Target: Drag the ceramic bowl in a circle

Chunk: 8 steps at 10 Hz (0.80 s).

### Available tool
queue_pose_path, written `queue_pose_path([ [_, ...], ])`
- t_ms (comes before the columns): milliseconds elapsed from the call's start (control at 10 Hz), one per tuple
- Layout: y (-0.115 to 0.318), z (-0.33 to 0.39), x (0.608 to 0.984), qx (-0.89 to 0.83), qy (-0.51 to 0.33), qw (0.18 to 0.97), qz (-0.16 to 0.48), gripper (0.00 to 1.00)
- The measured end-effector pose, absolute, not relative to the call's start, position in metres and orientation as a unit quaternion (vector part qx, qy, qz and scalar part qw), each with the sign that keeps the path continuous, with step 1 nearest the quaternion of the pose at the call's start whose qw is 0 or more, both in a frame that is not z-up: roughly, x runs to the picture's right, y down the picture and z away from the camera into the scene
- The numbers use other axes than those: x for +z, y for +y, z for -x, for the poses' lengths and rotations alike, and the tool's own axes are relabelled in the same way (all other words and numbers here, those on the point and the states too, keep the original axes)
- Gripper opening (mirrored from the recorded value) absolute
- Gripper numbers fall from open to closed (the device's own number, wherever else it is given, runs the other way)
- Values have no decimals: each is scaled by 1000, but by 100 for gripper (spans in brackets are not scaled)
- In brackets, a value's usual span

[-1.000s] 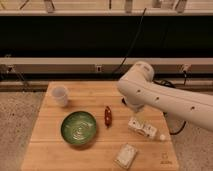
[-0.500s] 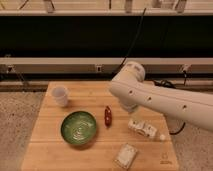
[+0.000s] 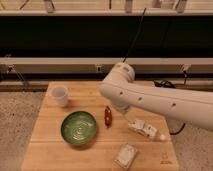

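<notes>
The ceramic bowl [image 3: 78, 127] is a wide green dish with pale swirl lines, resting on the wooden table [image 3: 46, 147] left of centre. Nothing touches it. My thick white arm link [image 3: 150, 97] reaches in from the right, and its rounded end hangs over the table's middle, up and to the right of the bowl. My gripper is partly hidden behind this link, open over the table near the dark red item. Nothing in view appears to be held.
A small white cup [image 3: 60, 96] stands at the table's back left. A dark red oblong item [image 3: 107, 116] lies just right of the bowl. A pale wrapped item [image 3: 145, 128] lies further right, and a white packet [image 3: 125, 155] near the front edge.
The arm has swung left across the table, so its rounded end now hangs nearer the bowl. The bowl and the other items have not moved.
</notes>
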State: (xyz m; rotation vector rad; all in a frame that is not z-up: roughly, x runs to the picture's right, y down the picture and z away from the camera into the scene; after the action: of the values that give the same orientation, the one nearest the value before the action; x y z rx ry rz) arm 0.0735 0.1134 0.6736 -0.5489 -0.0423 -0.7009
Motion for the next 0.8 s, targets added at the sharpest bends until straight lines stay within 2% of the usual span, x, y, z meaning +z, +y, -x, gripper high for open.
queue_pose_path([
  [800, 121, -32, 678, -392, -52, 883, 252, 80],
])
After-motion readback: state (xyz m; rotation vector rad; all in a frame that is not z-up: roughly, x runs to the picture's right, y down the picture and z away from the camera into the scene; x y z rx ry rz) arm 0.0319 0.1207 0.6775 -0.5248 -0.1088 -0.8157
